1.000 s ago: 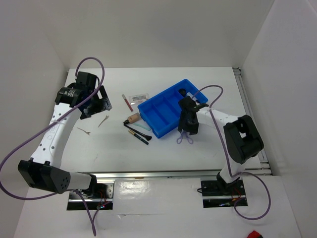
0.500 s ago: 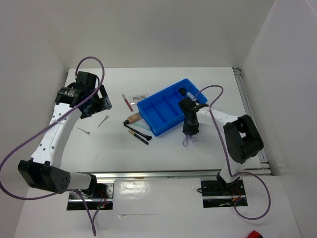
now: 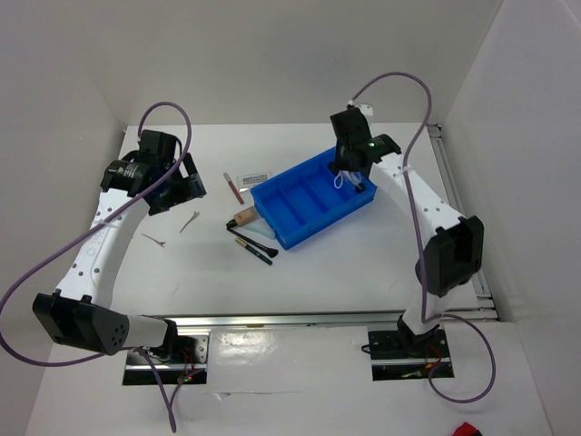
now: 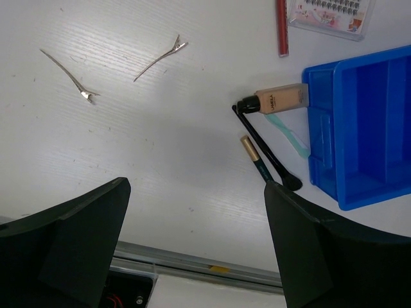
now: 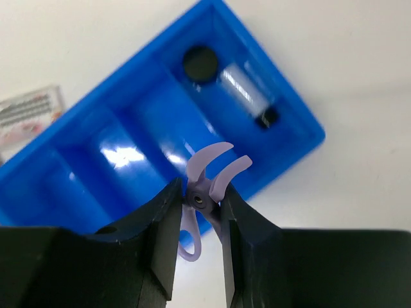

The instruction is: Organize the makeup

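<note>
My right gripper is shut on a lilac scissor-shaped curler and holds it in the air over the blue tray's right end. In that end compartment lie a black round jar and a clear bottle. My left gripper hangs open and empty over the table's left side. Loose on the table left of the tray are a beige tube, a black brush, a pencil, a pink stick, a white card and two thin clips.
A teal strip lies by the tray's left wall. White walls enclose the table on the left, back and right. A metal rail runs along the near edge by the arm bases.
The right gripper closed on the curler on the table in front of the tray, lifted it and swung it back over the tray's right end. The left arm stayed put.
</note>
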Motion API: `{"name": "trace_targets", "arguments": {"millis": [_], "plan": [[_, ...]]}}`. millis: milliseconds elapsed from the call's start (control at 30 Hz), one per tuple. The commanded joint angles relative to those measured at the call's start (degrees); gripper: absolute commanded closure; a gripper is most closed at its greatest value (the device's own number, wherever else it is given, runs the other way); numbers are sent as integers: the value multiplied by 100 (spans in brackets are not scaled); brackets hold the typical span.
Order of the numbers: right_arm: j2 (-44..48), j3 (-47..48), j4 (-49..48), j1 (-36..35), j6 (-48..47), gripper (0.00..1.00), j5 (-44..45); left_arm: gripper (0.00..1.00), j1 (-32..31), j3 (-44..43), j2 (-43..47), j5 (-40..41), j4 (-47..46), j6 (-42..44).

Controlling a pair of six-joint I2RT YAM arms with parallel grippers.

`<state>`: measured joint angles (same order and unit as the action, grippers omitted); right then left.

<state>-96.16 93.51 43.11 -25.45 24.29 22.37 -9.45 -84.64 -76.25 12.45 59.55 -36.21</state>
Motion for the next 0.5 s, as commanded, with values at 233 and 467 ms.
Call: {"name": "trace_targets", "arguments": {"millis": [233, 467], "plan": [[-1783, 801, -900, 40, -1295, 75, 402, 0, 84, 9, 172, 118, 47, 17], [-2152, 800, -971, -12, -1243, 54, 146, 0, 260, -114, 172, -76, 56, 17]]}}
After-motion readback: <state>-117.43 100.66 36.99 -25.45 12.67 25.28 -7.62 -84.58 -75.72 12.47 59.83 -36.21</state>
